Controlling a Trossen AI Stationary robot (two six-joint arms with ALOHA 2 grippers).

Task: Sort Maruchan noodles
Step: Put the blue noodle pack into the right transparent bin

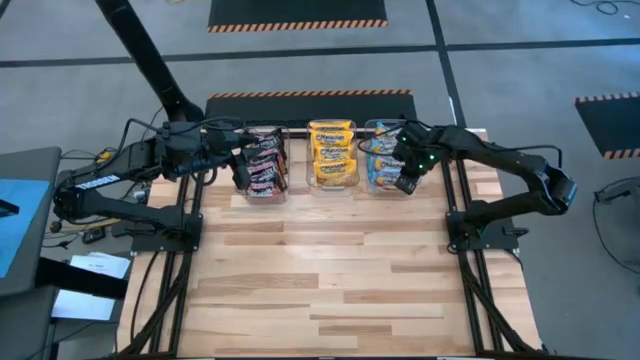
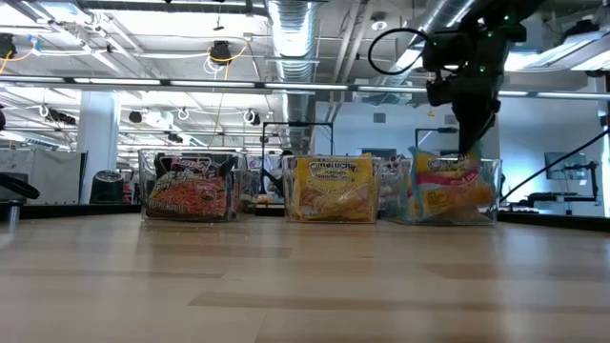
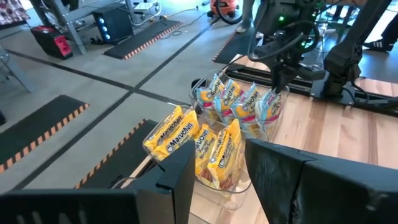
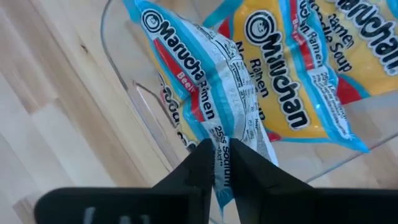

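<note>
The Maruchan noodles are all sitting in three clear tubs lined up along the table's far edge: the dark red-black packets (image 1: 262,163) in the left tub (image 1: 264,193), the yellow-orange packets (image 1: 332,153) in the middle tub (image 1: 333,186), and the blue-yellow packets (image 1: 380,158) in the right tub (image 1: 383,190). No loose packet is showing on the wooden table (image 1: 330,280), so the sort is looking nearly finished.

One blue-yellow packet (image 4: 205,93) is being pinched by its crimped edge between the fingers of the right gripper (image 4: 219,163), which is hanging over the right tub at about its three o'clock rim; its jaws are clenched on that thin seam. The left gripper (image 1: 240,165) is hovering by the left tub, at its nine o'clock side, with its jaws standing apart and nothing between them in the left wrist view.

The step in hand seems to be seating this last blue packet among its fellows. To do it well, the right arm should be lowering the packet until its bottom edge is well inside the tub wall, keeping it upright so it slides in beside the others rather than catching on the rim, and only then be letting go. Releasing too high risks the light, crinkly packet tipping out toward the table. The left arm is best kept waiting clear.
</note>
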